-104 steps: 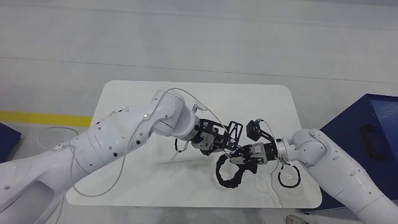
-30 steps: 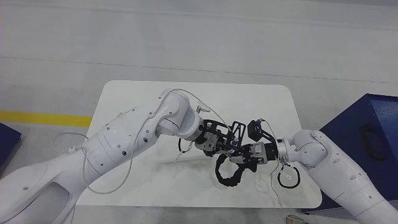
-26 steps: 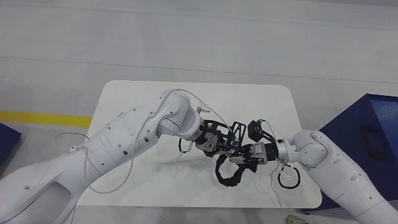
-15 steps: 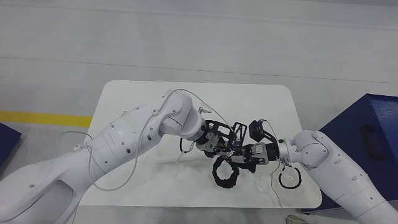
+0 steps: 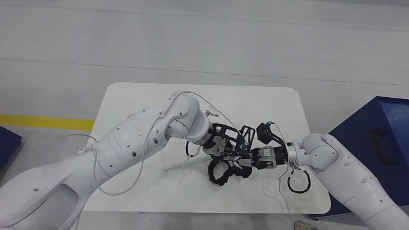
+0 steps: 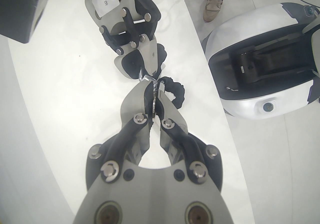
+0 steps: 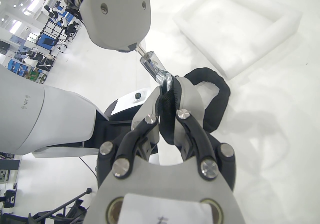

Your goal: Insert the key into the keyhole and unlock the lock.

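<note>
- Key (image 6: pixel 153 106): pinched edge-on between the fingers of the left gripper (image 6: pixel 154 90), which is clenched on the key's head. The blade sticks out past the fingertips, and in the right wrist view its tip meets the end of the lock.
- Lock (image 7: pixel 150 61): a small silver body held in the air above the table (image 5: pixel 262 102), between the two grippers near the table's middle. It hangs by a metal link from a black sleeved cable (image 7: pixel 220 100).
- Right gripper (image 7: pixel 172 85): clamped on the cable just behind the link, not on the silver body itself. The rest of the cable loops down beside it.
- Step in hand, as I judge it: insertion. The blade is lined up with the keyhole end and looks at least started in. How deep it sits cannot be told, since the left fingertips hide the joint.
- Next move calls for the left gripper to open and let go of the key, then close again.
- Because the right grip is on soft cable and a link, the body may swivel or back away under any later push or turn. That arm likely needs to brace firmly, or the twist will spin the lock rather than free it.
- Tray (image 7: pixel 197 27): white foam, lying on the table near the grippers and apart from them.
</note>
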Controlling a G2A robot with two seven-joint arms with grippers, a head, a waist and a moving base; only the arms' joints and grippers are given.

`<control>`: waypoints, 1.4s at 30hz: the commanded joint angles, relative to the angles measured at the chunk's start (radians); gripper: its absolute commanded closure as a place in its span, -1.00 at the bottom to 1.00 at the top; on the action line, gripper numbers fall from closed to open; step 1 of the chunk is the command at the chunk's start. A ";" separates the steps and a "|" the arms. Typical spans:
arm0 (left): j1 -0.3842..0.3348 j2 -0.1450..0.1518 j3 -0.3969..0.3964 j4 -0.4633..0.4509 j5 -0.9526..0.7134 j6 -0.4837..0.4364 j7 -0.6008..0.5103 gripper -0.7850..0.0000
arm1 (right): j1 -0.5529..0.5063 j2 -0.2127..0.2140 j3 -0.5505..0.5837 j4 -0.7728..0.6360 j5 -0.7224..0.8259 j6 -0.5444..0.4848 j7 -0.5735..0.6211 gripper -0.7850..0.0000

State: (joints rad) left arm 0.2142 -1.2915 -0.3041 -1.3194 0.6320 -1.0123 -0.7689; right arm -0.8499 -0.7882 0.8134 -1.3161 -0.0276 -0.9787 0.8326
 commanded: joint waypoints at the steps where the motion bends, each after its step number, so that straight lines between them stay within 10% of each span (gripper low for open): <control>1: 0.000 -0.001 0.000 -0.001 0.003 0.000 -0.001 1.00 | 0.001 -0.001 0.000 0.001 0.001 -0.001 0.001 1.00; 15: 0.007 -0.001 -0.007 -0.013 0.012 0.000 0.000 1.00 | 0.003 -0.001 -0.007 0.007 0.023 0.000 0.009 1.00; 16: 0.007 -0.001 -0.008 -0.014 0.010 0.000 0.001 0.63 | 0.004 -0.001 -0.009 0.007 0.024 0.001 0.010 1.00; 17: 0.008 0.000 -0.011 -0.017 0.009 0.000 0.006 -1.00 | 0.004 -0.001 -0.010 0.007 0.028 0.002 0.011 1.00; 42: 0.143 0.117 -0.285 -0.165 0.254 0.049 0.205 -1.00 | 0.132 0.005 -0.160 0.134 0.371 0.060 0.069 1.00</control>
State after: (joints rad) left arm 0.3579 -1.1748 -0.5899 -1.4848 0.8868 -0.9635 -0.5637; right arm -0.7233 -0.7844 0.6546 -1.1894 0.3344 -0.9139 0.9063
